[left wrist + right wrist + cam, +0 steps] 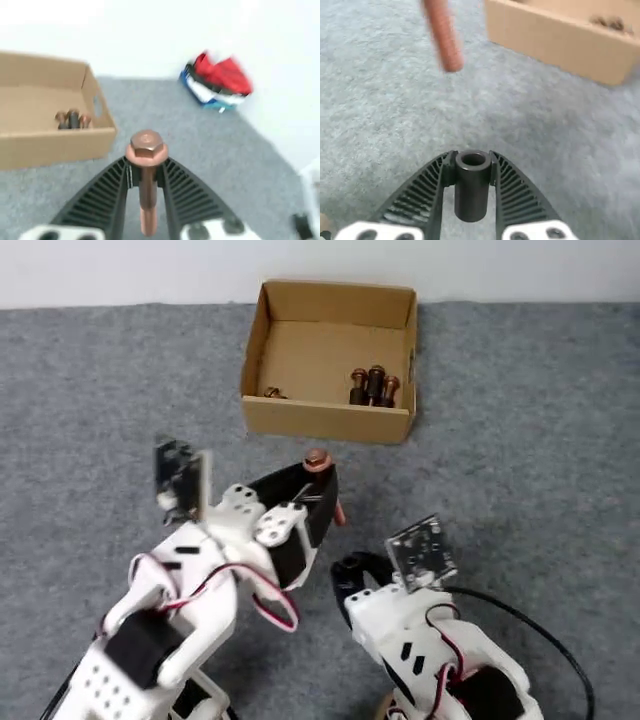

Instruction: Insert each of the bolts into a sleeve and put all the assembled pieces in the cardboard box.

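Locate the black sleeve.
Right wrist view: the sleeve stands upright in the right arm's jaws over the carpet, short of the cardboard box, the left arm's bolt hanging beyond it.

A red, white and blue bundle (216,80) lies on the grey carpet (520,440) beside the white wall (150,35).
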`<state>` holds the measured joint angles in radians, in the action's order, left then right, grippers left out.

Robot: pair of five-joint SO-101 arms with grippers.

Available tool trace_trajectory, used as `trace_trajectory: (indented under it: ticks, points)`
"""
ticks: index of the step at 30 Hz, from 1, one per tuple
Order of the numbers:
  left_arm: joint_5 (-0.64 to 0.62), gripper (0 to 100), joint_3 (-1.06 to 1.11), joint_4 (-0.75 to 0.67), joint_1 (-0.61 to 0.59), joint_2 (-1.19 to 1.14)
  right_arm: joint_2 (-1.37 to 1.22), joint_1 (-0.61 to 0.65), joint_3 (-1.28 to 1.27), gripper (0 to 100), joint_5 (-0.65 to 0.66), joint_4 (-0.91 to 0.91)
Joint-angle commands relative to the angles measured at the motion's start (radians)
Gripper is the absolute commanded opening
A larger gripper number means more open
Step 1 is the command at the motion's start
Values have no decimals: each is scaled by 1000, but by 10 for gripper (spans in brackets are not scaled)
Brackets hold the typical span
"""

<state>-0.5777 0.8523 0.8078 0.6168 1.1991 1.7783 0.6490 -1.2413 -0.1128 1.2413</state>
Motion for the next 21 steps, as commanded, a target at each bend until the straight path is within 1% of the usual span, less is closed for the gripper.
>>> trace_trajectory:
  ticks: [1,5,9,15,19,21]
  points:
    - [-9,3,7,-28,5,86,10,39,-6,8,94,-93]
    - [-9,3,74,-29,5,163,10,65,-3,8,172,-147]
    - [-9,3,163,-29,0,247,12,62,18,8,221,-163]
    - [-9,3,266,-32,-2,362,10,62,71,8,236,-163]
    - [-11,3,302,-32,2,394,10,64,84,8,238,-163]
    - [-31,3,306,-34,2,394,10,65,84,8,259,-163]
